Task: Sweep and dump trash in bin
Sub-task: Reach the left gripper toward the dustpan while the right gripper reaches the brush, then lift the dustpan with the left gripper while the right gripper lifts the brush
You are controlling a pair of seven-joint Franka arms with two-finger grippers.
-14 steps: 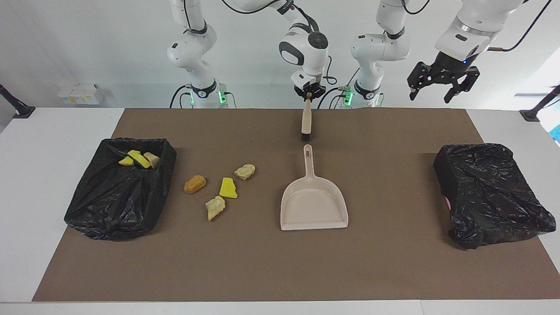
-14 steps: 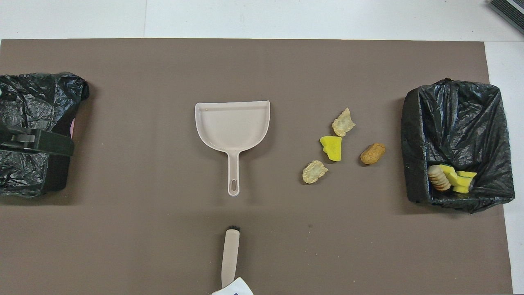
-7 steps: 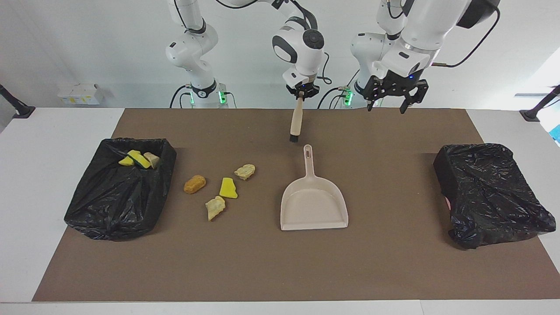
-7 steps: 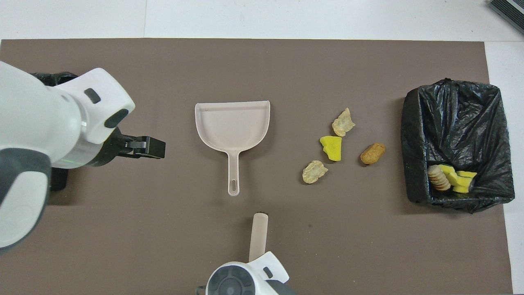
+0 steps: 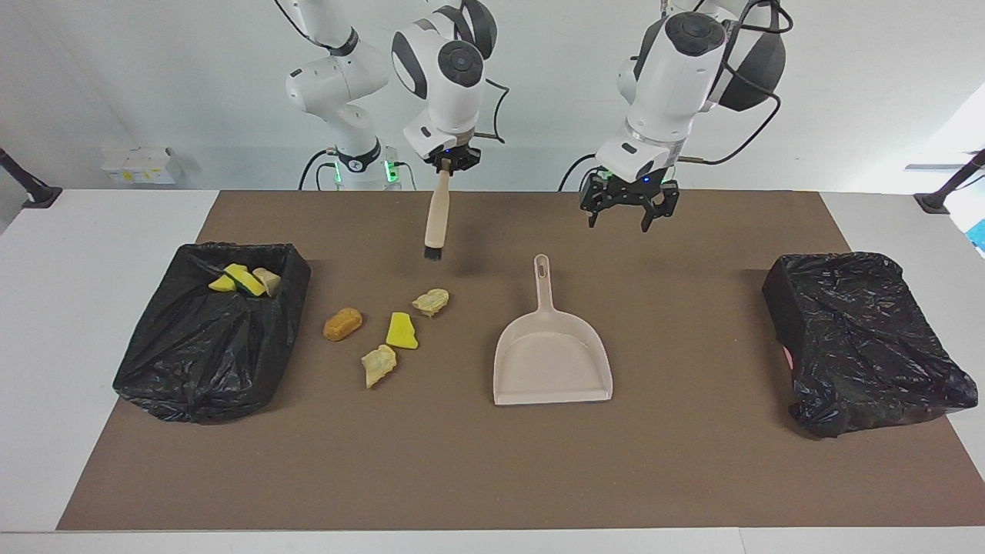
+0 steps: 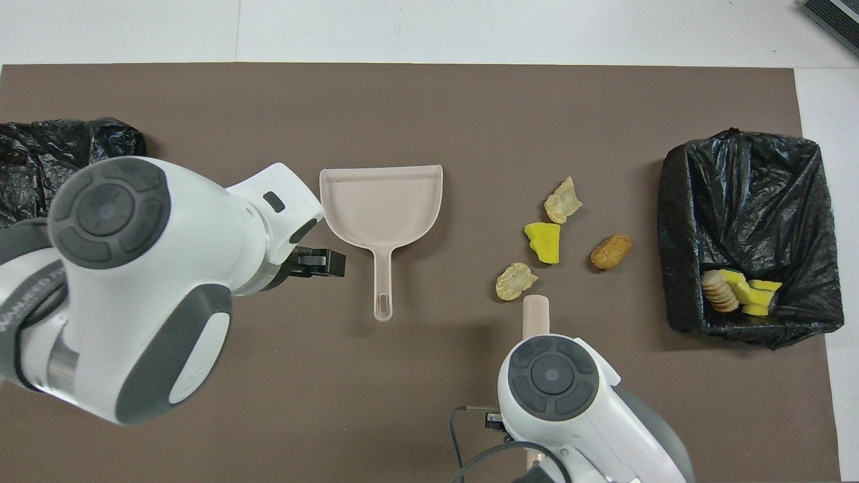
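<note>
Four trash lumps lie on the brown mat: an orange-brown nugget (image 5: 342, 324), a yellow wedge (image 5: 401, 332) and two tan chunks (image 5: 431, 302) (image 5: 378, 365). More yellow and tan lumps (image 5: 245, 281) lie in the black-lined bin (image 5: 200, 362) at the right arm's end. The beige dustpan (image 5: 552, 358) lies empty mid-table, handle toward the robots. My right gripper (image 5: 445, 163) is shut on a beige brush (image 5: 435, 219) that hangs bristles down, off the mat, over the spot just nearer the robots than the loose lumps. My left gripper (image 5: 629, 223) is open and empty in the air beside the dustpan's handle.
A second bin covered in black plastic (image 5: 862, 338) stands at the left arm's end of the mat. In the overhead view the left arm's body hides part of it and the mat beside the dustpan (image 6: 382, 208).
My right gripper has carried the brush sideways from the robots' side of the dustpan's handle toward the loose trash. My left gripper has swung from above the covered bin down to beside the dustpan's handle.
</note>
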